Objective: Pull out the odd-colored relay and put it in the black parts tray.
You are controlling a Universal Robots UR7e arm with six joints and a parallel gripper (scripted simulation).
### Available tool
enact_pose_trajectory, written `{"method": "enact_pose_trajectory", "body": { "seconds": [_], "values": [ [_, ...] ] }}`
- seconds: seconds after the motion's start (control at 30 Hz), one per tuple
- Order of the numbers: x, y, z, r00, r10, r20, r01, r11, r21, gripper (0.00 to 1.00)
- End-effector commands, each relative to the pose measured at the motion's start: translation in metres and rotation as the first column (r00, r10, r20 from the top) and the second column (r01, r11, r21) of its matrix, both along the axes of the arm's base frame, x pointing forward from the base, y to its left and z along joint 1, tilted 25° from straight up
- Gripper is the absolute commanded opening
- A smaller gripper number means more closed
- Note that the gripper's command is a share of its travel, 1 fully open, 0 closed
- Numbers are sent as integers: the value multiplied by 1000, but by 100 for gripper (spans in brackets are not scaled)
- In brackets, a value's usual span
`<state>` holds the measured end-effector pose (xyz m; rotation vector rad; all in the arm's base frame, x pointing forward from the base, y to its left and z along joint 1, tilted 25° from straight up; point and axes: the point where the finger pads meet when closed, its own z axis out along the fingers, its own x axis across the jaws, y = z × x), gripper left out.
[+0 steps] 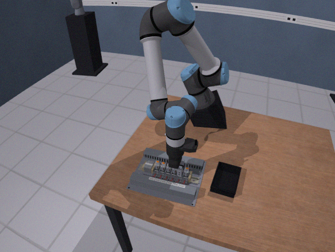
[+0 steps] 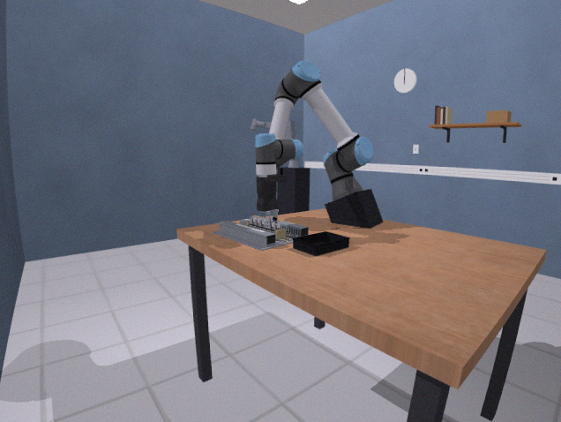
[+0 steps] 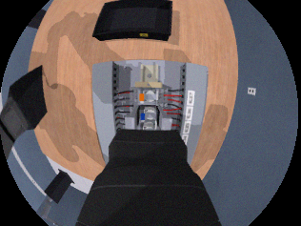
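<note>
A: Progress so far?

B: Early, by the look of it. Nearest the camera in the top view, grey relay panel point(image 1: 165, 186) lying flat on the wooden table point(image 1: 271, 173), with a row of relays point(image 1: 169, 169) seated along its middle. None lifted out. Black parts tray point(image 1: 226, 178) just beside the panel's right end, holding nothing visible. Extraction, carry and drop all left to do.

A: Odd relay's location?

B: In the row, directly under the claw point(image 1: 174, 165). In the wrist view, blue-buttoned relay point(image 3: 149, 115) showing right at the tip of the dark claw body, with an orange-buttoned neighbour point(image 3: 150, 96) next beyond it. Orange buttons visible on other relays in the top view too, hence blue judged the odd one.

A: Claw's state?

B: Open around the blue-buttoned relay, not closed on it. Fingertips themselves visible on either side of it in the wrist view.

A: Further back?

B: Tray beyond the panel in the wrist view, apart from the claw. Arm base point(image 1: 209, 113) at the table's rear edge.
</note>
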<state>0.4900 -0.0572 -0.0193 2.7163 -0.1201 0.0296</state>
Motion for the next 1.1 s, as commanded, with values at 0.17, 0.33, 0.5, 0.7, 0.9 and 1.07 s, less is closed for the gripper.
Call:
{"method": "enact_pose_trajectory", "body": {
  "seconds": [0.17, 0.33, 0.5, 0.7, 0.9, 1.07],
  "values": [
    [0, 1, 0, 1000, 12, 22, -12, 1000, -3, 0],
    [0, 1, 0, 1000, 12, 23, -12, 1000, -4, 0],
    [0, 1, 0, 1000, 14, 28, -14, 1000, -4, 0],
    [-1, 1, 0, 999, 21, 42, -20, 1000, -5, 0],
    [-1, 1, 0, 999, 22, 45, -22, 1000, -5, 0],
    [-1, 1, 0, 998, 24, 50, -24, 1000, -6, 0]
  ]
}}
